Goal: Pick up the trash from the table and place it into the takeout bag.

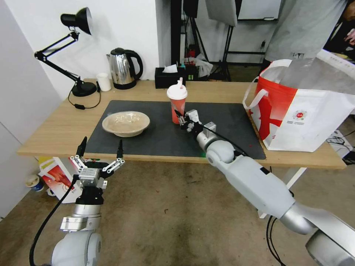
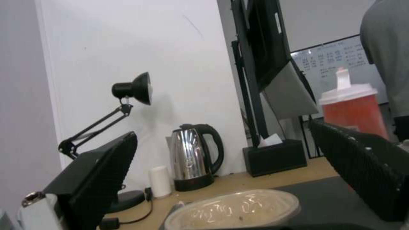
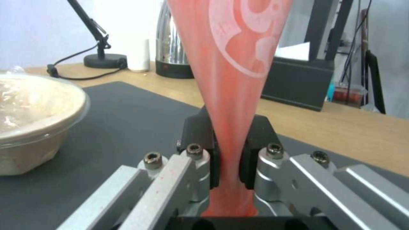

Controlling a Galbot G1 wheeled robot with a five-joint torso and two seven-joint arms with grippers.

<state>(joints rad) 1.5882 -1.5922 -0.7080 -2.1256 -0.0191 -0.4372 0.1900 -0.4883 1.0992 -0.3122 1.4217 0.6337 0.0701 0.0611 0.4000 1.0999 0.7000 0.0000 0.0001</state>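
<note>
Right gripper is at the red cup, its two black fingers pinching the cup's narrow lower part from both sides. The cup stands upright near the middle of the dark grey mat, white lid on top, and the right wrist view shows its red wall squeezed between the pads, a little way above the mat.

Left gripper hangs just off the near edge of the table, fingers spread wide with nothing between them, pointing toward the shallow beige bowl. That bowl sits on the mat's left part, well apart from the cup, with a clear film over its top; the left wrist view catches its rim low between the open black fingers.

Takeout bag stands open at the table's right end, just beside the mat, silver lining showing, white strap handle drooping toward the cup's side. Along the back edge stand a black desk lamp, a small white cup, a steel kettle and a black tissue box.
</note>
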